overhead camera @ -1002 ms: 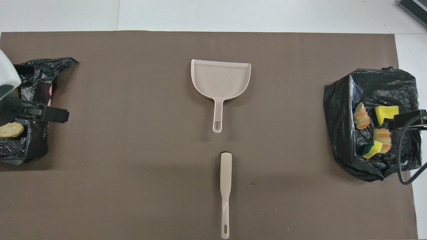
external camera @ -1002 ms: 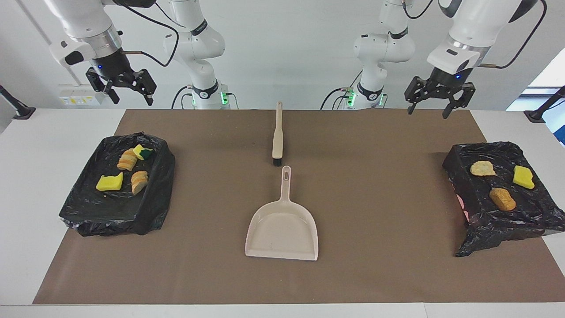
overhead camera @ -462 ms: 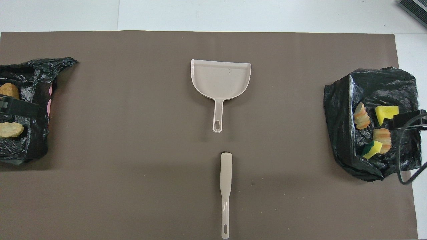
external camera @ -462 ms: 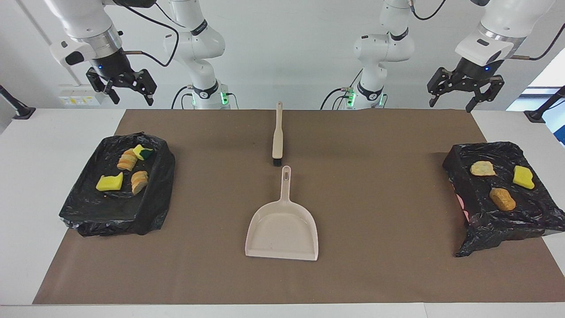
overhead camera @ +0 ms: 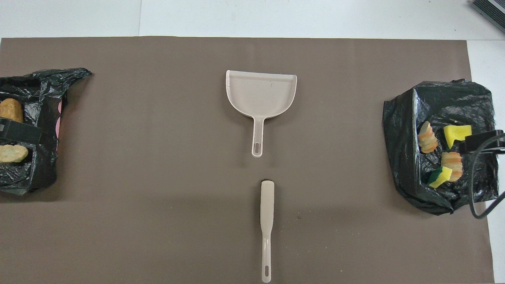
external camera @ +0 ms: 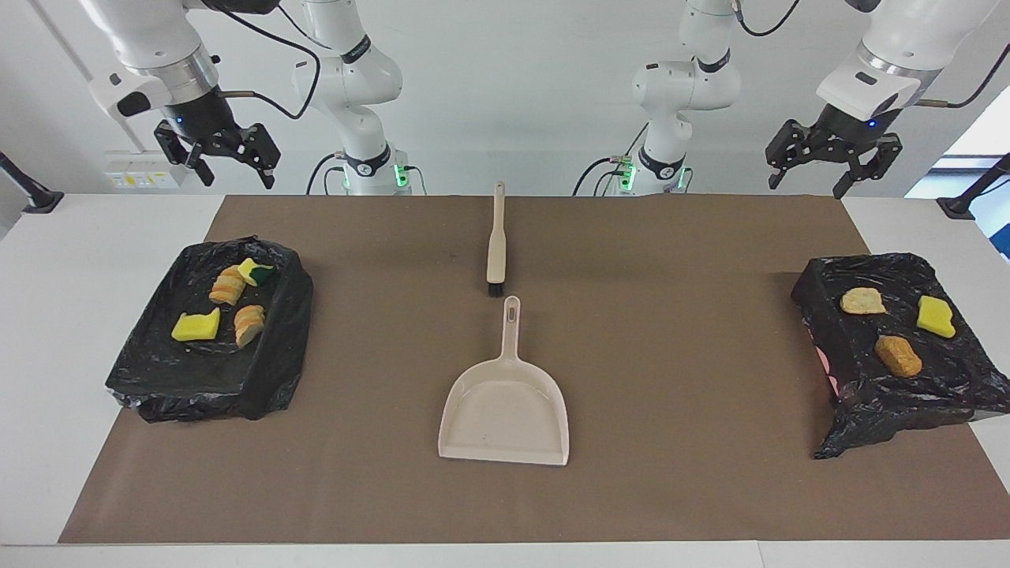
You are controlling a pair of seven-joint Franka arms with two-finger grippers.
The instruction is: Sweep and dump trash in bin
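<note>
A brown mat (external camera: 678,331) covers the white table (external camera: 71,315).

White jointed arms, black cables, green base lights, black two-finger hands.

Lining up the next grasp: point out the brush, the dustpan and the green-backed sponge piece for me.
brush (external camera: 496,251): facing view, on the wide beige back just above the bristles.
dustpan (external camera: 505,410): facing view, on the bare floor of its pan.
green-backed sponge piece (overhead camera: 440,176): overhead view, on its yellow face.

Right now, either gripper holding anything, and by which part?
Nothing held. Left gripper and right gripper hang open and empty above the table; brush and dustpan lie untouched.
</note>
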